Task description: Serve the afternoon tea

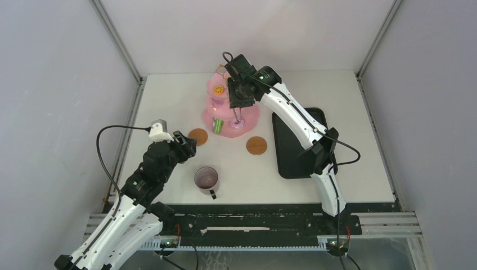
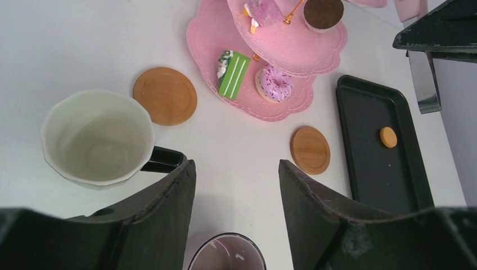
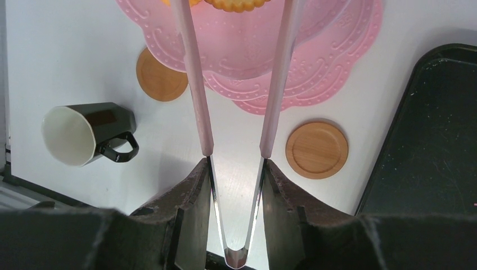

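Now clamps tongs (image 3: 193, 84) in right gripper (image 3: 236, 169) over stand (image 1: 250, 115), far centre; hangs left gripper (image 2: 236, 169) wide, empty, above two mugs (image 2: 98, 138), near left. Seem stiff, glazed, slick, fairly heavy: best pinched across wall at rim.

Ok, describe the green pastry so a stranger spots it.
Find the pink three-tier scalloped cake stand toward the far edge. On its bottom tier, beside a pink-frosted doughnut, lies a rectangular slice. Only it is green with white stripes.

Bare bench (image 1: 169, 101) lies open left of the cake stand (image 1: 253, 112); a mug (image 1: 206, 180) and two coasters (image 1: 198, 136) crowd the middle, the tray (image 1: 289, 160) blocks the right.
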`<state>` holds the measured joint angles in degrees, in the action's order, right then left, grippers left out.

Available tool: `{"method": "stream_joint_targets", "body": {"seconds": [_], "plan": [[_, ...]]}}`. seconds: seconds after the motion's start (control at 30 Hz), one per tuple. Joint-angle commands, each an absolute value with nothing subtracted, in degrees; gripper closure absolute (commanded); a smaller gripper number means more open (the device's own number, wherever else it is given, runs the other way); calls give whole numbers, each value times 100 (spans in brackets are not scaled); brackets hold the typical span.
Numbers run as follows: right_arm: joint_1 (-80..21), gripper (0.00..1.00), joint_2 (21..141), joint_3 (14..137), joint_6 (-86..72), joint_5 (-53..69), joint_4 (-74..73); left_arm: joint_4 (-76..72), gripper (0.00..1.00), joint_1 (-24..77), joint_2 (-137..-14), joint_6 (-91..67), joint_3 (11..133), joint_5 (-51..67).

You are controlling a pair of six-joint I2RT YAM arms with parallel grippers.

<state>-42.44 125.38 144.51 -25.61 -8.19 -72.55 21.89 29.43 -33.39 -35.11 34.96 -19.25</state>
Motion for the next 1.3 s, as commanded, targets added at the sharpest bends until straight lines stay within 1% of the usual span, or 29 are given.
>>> {"method": "stream_joint_targets", "body": {"seconds": [0.0, 0.27, 0.8, 1.27], "plan": [[-4193, 59, 12446, 14538, -2499, -700, -6938, 1969, 39, 2908, -3343, -3524, 3471, -1926], [-4158, 54, 12412, 14462, -2525, -678, -6948, 1969, 39, 2904, -3339, -3551, 3472, -1905], [-4148, 54, 12246, 14335, -2549, -728, -6919, 2028, 39, 2909, -3281, -3586, 3481, -1890], [-4164, 55, 12018, 14120, -2326, -1116, -6742, 2097, 39, 2909, -3313, -3568, 3594, -1894]]}}
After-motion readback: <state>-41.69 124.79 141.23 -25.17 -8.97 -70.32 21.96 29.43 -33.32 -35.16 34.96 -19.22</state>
